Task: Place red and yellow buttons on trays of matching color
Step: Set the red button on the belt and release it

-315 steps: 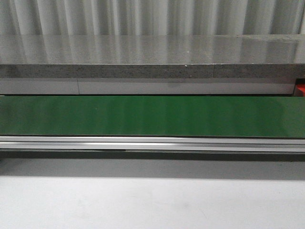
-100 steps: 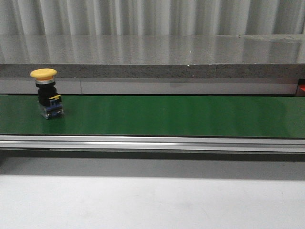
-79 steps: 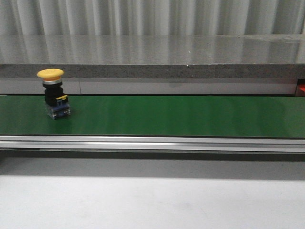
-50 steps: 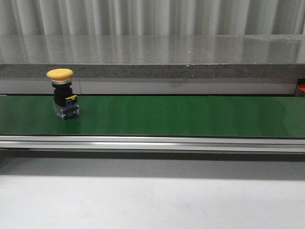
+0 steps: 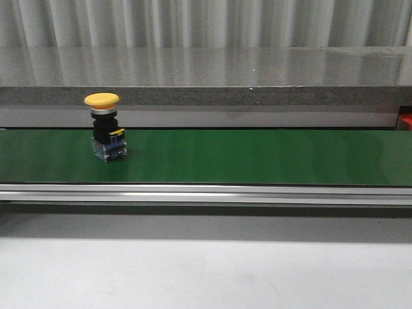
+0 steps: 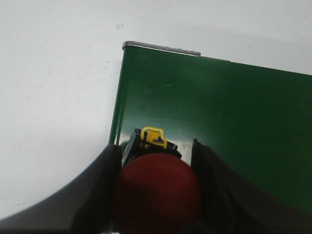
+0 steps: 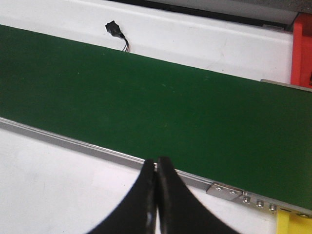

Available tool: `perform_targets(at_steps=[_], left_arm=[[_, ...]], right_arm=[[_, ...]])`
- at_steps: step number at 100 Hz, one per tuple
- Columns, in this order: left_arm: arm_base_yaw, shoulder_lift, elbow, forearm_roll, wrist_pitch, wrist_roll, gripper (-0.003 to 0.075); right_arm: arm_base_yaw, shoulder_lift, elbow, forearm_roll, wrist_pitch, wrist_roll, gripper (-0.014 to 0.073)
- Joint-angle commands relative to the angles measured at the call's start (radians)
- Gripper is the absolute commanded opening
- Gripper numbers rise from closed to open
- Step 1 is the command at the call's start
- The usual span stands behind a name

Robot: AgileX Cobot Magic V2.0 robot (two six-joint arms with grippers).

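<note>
Gripping a red button [image 6: 157, 192] between its two fingers, the left gripper [image 6: 156, 195] is hanging over the green belt [image 6: 234, 131] near its end edge. The yellow button [image 5: 106, 136] is standing upright, cap up, toward the belt's left end. The right gripper [image 7: 156, 200] is hovering at the near edge, apparently pressed closed and empty.

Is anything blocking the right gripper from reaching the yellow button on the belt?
Nothing visible does. The yellow button stands alone on the green belt; the right gripper, shut, hangs over bare belt edge.
</note>
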Motion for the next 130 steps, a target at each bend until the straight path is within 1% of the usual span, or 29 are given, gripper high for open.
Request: perform_targets(at_steps=[1,20,40,81,87,89,91,92,99,100,101,102,103,104,106,107,108,110,113,114,116,118,130], left_arm=[[-0.019,-0.007,-0.026,-0.026,-0.073,-0.001,-0.0020],[-0.043,0.072,-0.026,-0.026,-0.098,-0.001,-0.0020],[-0.043,0.136,-0.048,-0.026,-0.100,-0.001,-0.0020],[-0.043,0.175,-0.070,-0.028,-0.061,-0.001,-0.0020],[-0.043,0.175,-0.070,-0.028,-0.061,-0.001,-0.0005],[-0.043,0.175,-0.070,-0.028,-0.061,-0.001,0.0010],[-0.043,0.175,-0.070,-0.028,-0.061,-0.001,0.0043],[-0.043,0.175,-0.070,-0.028,-0.061,-0.001,0.0043],[-0.043,0.175,-0.070,-0.038,-0.061,0.006,0.0176],[-0.043,0.175,-0.070,-0.043,-0.061,0.008,0.0212],[-0.043,0.175,-0.070,-0.045,-0.061,0.011,0.0231],[-0.043,0.175,-0.070,-0.048,-0.061,0.019,0.0272],[-0.043,0.175,-0.070,-0.053,-0.061,0.023,0.0293],[-0.043,0.175,-0.070,-0.055,-0.061,0.028,0.0338],[-0.043,0.175,-0.070,-0.063,-0.061,0.033,0.0384],[-0.043,0.175,-0.070,-0.067,-0.061,0.032,0.0431],[-0.043,0.175,-0.070,-0.069,-0.061,0.034,0.0454],[-0.043,0.175,-0.070,-0.075,-0.061,0.034,0.0546],[-0.043,0.175,-0.070,-0.078,-0.061,0.034,0.0609],[-0.043,0.175,-0.070,-0.081,-0.059,0.034,0.0646],[-0.043,0.175,-0.072,-0.082,-0.054,0.034,0.0695],[-0.043,0.175,-0.078,-0.082,-0.047,0.034,0.0722],[-0.043,0.160,-0.103,-0.130,-0.033,0.080,0.0638]], right_arm=[[0.001,-0.009,-0.025,0.032,-0.048,-0.006,-0.0068],[0.001,-0.009,-0.025,0.032,-0.048,-0.006,-0.0068],[0.001,-0.009,-0.025,0.032,-0.048,-0.006,-0.0068],[0.001,-0.009,-0.025,0.032,-0.048,-0.006,-0.0068],[0.001,-0.009,-0.025,0.032,-0.048,-0.006,-0.0068],[0.001,-0.009,-0.025,0.032,-0.048,-0.006,-0.0068],[0.001,-0.009,-0.025,0.032,-0.048,-0.006,-0.0068],[0.001,-0.009,-0.025,0.032,-0.048,-0.006,-0.0068],[0.001,-0.009,-0.025,0.032,-0.048,-0.006,-0.0068],[0.001,-0.009,-0.025,0.032,-0.048,-0.006,-0.0068],[0.001,-0.009,-0.025,0.032,-0.048,-0.006,-0.0068],[0.001,-0.009,-0.025,0.032,-0.048,-0.006,-0.0068],[0.001,-0.009,-0.025,0.032,-0.048,-0.006,-0.0068],[0.001,-0.009,-0.025,0.032,-0.048,-0.006,-0.0068],[0.001,-0.009,-0.025,0.032,-0.048,-0.006,-0.0068],[0.001,-0.009,-0.025,0.032,-0.048,-0.006,-0.0068],[0.001,-0.009,-0.025,0.032,-0.048,-0.006,-0.0068],[0.001,-0.009,-0.025,0.032,-0.048,-0.006,-0.0068],[0.001,-0.009,-0.025,0.032,-0.048,-0.006,-0.0068],[0.001,-0.009,-0.025,0.032,-0.048,-0.006,-0.0068],[0.001,-0.009,-0.025,0.032,-0.048,-0.006,-0.0068],[0.001,-0.009,-0.025,0.032,-0.048,-0.006,-0.0068],[0.001,-0.009,-0.025,0.032,-0.048,-0.006,-0.0068]])
